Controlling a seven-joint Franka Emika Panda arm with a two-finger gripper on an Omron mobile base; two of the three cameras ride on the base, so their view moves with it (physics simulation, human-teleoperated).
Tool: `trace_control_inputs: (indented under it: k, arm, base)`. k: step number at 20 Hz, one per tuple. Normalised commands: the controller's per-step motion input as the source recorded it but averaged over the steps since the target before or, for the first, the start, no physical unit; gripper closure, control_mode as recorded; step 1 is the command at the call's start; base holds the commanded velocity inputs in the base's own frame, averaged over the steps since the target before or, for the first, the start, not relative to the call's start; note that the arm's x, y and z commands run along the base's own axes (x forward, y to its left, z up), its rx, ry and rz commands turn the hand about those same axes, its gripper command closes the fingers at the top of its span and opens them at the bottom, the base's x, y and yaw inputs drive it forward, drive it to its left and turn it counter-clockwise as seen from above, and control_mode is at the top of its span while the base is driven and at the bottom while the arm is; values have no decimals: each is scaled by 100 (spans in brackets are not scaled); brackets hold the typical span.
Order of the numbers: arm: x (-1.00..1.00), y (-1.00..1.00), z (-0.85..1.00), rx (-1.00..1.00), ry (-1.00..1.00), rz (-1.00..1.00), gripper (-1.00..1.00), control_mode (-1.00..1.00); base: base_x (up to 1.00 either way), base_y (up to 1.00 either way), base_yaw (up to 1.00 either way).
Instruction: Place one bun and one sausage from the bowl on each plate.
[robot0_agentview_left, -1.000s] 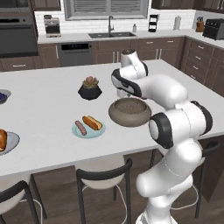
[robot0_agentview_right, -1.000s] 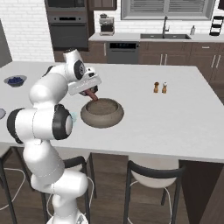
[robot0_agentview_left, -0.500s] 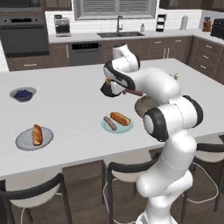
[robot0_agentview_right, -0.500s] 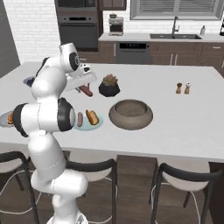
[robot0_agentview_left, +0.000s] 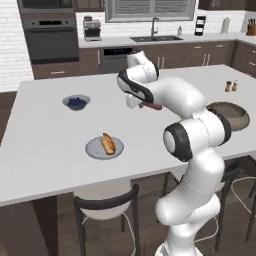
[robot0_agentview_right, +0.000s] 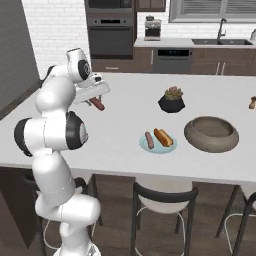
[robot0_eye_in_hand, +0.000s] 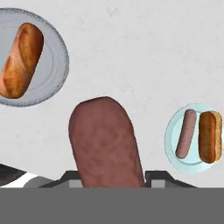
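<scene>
I read the gripper (robot0_agentview_left: 145, 104) as clamped on a sausage (robot0_agentview_left: 151, 105), which juts out past the fingers toward the right in the left base view, at centre frame above the white counter (robot0_agentview_left: 45, 150). In the hand view this held sausage (robot0_eye_in_hand: 106, 142) rises from the bottom centre, close to the lens. In the right base view the gripper (robot0_agentview_right: 96, 101) sits in the upper left, the sausage (robot0_agentview_right: 97, 104) hanging just under it. The grey plate (robot0_agentview_left: 104, 148) lies left of centre in the left base view and carries one bun (robot0_agentview_left: 107, 143); in the hand view it is at the upper left (robot0_eye_in_hand: 61, 57). The teal plate (robot0_agentview_right: 157, 143) is at centre in the right base view, holding a second sausage (robot0_agentview_right: 149, 140) and a second bun (robot0_agentview_right: 163, 136) side by side. The large stone-like bowl (robot0_agentview_right: 211, 133) sits just right of that plate. A black plant pot (robot0_agentview_right: 171, 100) stands behind it. A small bowl of blue berries (robot0_agentview_left: 76, 102) is in the left base view's upper left.
</scene>
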Motion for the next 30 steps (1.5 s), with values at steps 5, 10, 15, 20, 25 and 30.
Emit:
trace_control_inputs:
  k: [5, 10, 15, 20, 25, 30]
  arm:
    - [0, 35, 2, 0, 1, 0, 100, -100]
    - [25, 86, -27, 2, 3, -11, 100, -100]
    - [17, 64, -88, 5, 6, -33, 100, -100]
    - [-18, 15, -85, 14, -3, -47, 100, -100]
    - [5, -7, -56, 3, -12, -31, 100, -100]
    - [27, 0, -19, -11, 0, 0, 100, -100]
  base:
    - [0, 59, -1]
    - [0, 0, 0]
    - [0, 0, 0]
    - [0, 0, 0]
    - [0, 0, 0]
    - [0, 0, 0]
